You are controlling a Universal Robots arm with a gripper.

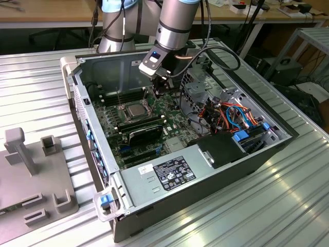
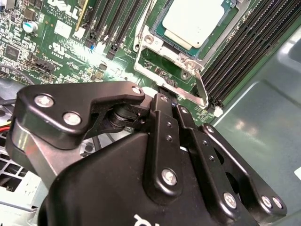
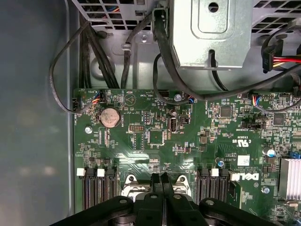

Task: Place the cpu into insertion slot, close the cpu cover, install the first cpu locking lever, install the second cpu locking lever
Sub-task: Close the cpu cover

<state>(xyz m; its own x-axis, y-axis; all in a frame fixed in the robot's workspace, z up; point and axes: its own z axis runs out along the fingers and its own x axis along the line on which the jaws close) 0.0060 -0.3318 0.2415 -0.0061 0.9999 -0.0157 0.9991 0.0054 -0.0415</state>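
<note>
The cpu [image 2: 190, 19] is down in the insertion slot [image 2: 146, 66], dull silver top up, sitting flat and square on the green motherboard [image 3: 188, 141], so that part looks done to me. The cpu cover [image 2: 188, 62] reads as lowered over it, frame hugging the chip's edges with the metal top showing through the window, though I can't swear it lies fully flat. What isn't done: a thin silver locking lever [image 2: 202, 87] stands free at the slot's corner, angled up and under no catch. In the exterior view another thin rod [image 1: 119, 100] stands upright by the slot, so I judge neither lever is latched. My tool [image 3: 162, 183] hangs just off that corner, low inside the open computer case [image 1: 110, 69]. In the first wrist view its two fingers are pressed together, no gap, and I can see nothing between them. That makes sense to me: closed fingers give a narrow tip, suited to working a slim lever between the black memory slots [image 2: 244, 44] that flank the socket. The tip is near the lever, but my own linkage hides whether it touches. The case lies on its side on the ribbed metal worktop [image 1: 288, 206], which puts the board flat beneath me.
</note>
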